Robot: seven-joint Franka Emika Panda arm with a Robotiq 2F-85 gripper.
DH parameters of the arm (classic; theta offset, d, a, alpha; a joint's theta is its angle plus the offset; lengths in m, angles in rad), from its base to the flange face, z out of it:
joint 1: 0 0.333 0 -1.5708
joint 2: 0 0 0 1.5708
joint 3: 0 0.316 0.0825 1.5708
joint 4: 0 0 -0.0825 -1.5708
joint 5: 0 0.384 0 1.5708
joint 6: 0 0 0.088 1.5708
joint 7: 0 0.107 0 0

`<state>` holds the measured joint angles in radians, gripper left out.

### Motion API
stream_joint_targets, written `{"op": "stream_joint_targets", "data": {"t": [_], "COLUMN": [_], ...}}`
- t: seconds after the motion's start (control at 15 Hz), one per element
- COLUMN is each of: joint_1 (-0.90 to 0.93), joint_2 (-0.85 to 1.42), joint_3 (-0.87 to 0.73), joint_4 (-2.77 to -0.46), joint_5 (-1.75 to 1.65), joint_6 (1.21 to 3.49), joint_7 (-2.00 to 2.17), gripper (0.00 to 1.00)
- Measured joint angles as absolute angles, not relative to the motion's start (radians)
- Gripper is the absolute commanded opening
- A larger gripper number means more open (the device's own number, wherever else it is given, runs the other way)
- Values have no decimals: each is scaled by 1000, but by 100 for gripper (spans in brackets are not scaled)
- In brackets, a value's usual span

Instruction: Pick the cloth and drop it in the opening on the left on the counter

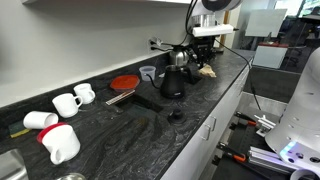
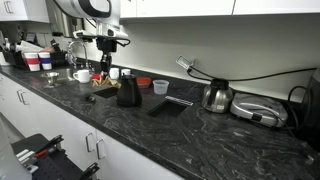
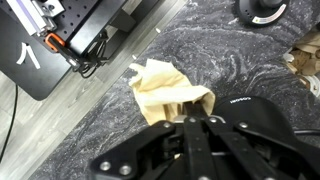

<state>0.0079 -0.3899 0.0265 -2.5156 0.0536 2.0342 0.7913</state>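
Wrist view: your gripper (image 3: 195, 122) enters from 6 o'clock, its jaws pinching one edge of the tan cloth (image 3: 160, 85). The cloth fans out toward 10 o'clock over the dark marbled bench (image 3: 235, 65), close to the bench's front edge; whether it hangs clear of the surface cannot be told. In an exterior view the cloth (image 1: 207, 72) lies directly beneath the arm, at 2 o'clock from the black kettle (image 1: 172, 83), with the red plate (image 1: 124, 83) and white mugs (image 1: 75, 98) well apart toward 9 o'clock.

A kitchen: dark stone counter (image 1: 130, 135), white mugs (image 1: 66, 103), kettle (image 2: 217, 96).
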Motion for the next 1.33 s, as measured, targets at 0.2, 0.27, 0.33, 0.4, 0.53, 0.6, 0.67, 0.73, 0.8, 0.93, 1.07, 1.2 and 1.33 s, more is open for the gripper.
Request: {"op": "stream_joint_targets", "data": {"t": [0.2, 0.27, 0.33, 0.4, 0.53, 0.6, 0.67, 0.73, 0.8, 0.93, 1.07, 1.2, 1.33], "joint_1": [8, 8, 8, 7, 9, 14, 24, 39, 57, 90, 114, 132, 141], "joint_2": [-390, -390, -390, -390, -389, -389, -389, -389, -388, -380, -357, -319, -268], "joint_3": [27, 27, 27, 28, 49, 72, 98, 125, 151, 196, 222, 234, 245], "joint_4": [-2516, -2516, -2516, -2516, -2515, -2513, -2509, -2502, -2492, -2470, -2444, -2420, -2399], "joint_5": [54, 54, 54, 54, 52, 52, 52, 52, 52, 52, 52, 53, 52], "joint_6": [2034, 2034, 2034, 2034, 2041, 2046, 2052, 2056, 2061, 2084, 2123, 2173, 2227], "joint_7": [791, 791, 791, 791, 791, 791, 792, 792, 792, 790, 777, 752, 735], "gripper": [1, 0, 0, 0, 0, 0, 0, 0, 0, 0, 0, 0, 0]}}
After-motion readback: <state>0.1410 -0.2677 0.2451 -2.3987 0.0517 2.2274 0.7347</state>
